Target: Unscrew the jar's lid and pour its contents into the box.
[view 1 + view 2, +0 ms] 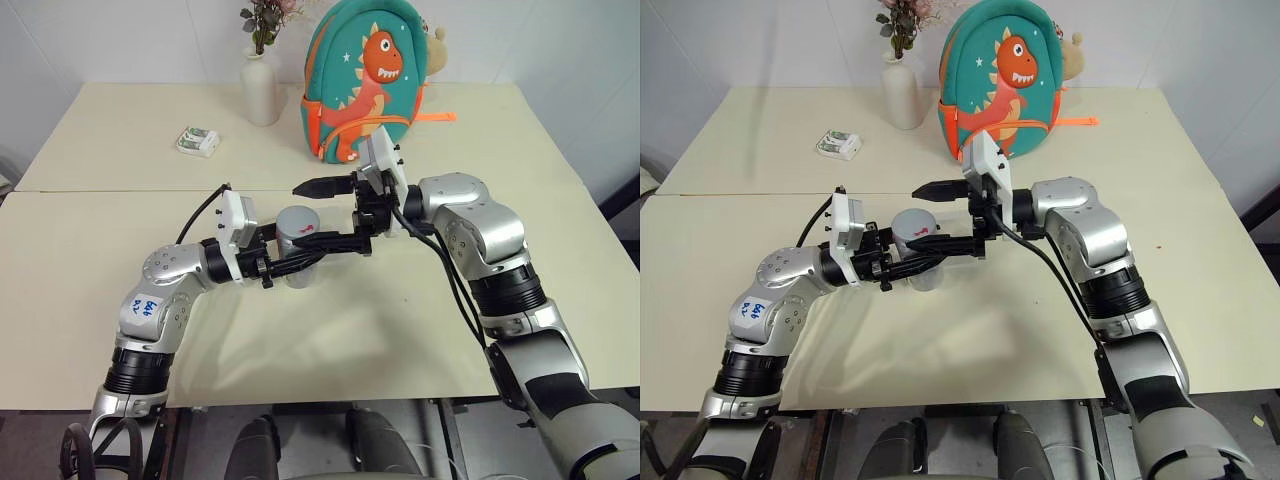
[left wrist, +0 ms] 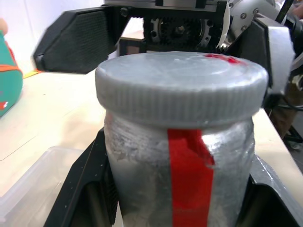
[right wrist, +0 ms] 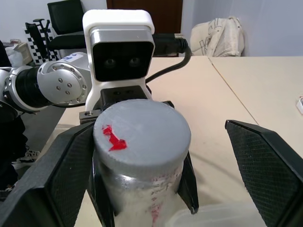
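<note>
Jar (image 2: 180, 165), frosted silver, ridged lid (image 3: 142, 135), pinched by left pincer (image 1: 290, 262); right pincer (image 1: 328, 212) spread.

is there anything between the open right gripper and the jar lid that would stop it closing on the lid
Nothing visible. The right gripper is open with a finger on each side of the lid, and the gaps between are bare. The left gripper holds the jar lower down, below the lid.

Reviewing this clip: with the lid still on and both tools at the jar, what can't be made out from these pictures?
- The contents: hidden by the closed lid and the jar wall in both wrist views.
- The box: only a part in each wrist view, cut by the edge; in the head views the arms cover it.
- Whether the open right tool touches the lid: unclear.
- Small packet: print too small to read.
</note>
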Robot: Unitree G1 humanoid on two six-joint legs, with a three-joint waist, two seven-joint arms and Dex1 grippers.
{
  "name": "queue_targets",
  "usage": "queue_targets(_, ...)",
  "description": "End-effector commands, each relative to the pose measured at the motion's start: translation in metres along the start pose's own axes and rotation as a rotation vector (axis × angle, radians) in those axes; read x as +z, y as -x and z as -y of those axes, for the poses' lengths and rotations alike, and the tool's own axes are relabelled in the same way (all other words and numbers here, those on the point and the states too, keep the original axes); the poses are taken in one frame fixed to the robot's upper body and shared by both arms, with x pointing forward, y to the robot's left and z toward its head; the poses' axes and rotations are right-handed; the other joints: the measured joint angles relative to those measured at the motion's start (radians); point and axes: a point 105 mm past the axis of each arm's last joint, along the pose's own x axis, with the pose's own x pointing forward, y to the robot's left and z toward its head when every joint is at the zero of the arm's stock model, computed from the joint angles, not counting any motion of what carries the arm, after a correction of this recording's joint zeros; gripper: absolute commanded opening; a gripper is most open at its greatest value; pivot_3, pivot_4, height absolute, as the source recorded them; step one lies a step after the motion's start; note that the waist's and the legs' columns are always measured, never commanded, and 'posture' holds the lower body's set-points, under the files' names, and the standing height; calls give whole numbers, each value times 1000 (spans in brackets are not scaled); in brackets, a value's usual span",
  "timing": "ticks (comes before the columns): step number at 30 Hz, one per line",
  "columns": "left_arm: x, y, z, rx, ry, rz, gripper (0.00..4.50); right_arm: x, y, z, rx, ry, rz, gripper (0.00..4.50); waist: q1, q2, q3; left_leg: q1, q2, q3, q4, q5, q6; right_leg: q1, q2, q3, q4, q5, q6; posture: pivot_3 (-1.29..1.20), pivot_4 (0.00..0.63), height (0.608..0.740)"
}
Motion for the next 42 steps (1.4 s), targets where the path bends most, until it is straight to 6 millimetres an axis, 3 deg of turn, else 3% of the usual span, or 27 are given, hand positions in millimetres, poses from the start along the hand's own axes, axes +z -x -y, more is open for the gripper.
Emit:
queue_targets(1,19,-5,16,-94,-78,67,2248,1,46,28,-211,-6,-14,4486,1,0,0,0,0,0,0,0,0,0,0,0,0,0,0,0,150,740)
queue_targets(11,18,-3,15,-92,-79,71,2248,-1,63,18,-157,-35,-24,4486,-2,0,0,0,2,1,0,0,0,0,3,2,-1,0,0,0,150,740)
queue_targets(16,18,-2,14,-90,-80,71,2248,13,55,5,-76,-49,28,4486,0,0,0,0,3,1,0,0,0,0,3,2,-1,0,0,0,150,740)
queue_targets(20,18,-3,14,-89,-79,72,2248,31,34,-17,32,-44,97,4486,-1,0,0,0,3,1,0,-1,0,0,3,2,-1,0,0,0,150,740)
queue_targets(23,17,-5,14,-92,-78,73,2248,31,22,-23,49,-43,100,4486,1,0,0,0,3,1,0,-1,-1,0,4,2,-1,0,0,0,150,740)
queue_targets(32,20,-11,14,-109,-82,75,2248,21,-4,-19,35,-49,68,4486,1,0,0,0,3,1,1,-1,-1,0,4,2,-1,0,0,0,150,740)
queue_targets(42,20,-12,16,-121,-82,73,2248,22,-5,-5,-34,-31,77,4486,0,0,0,0,3,1,1,-1,-1,0,4,2,0,0,0,0,150,740)
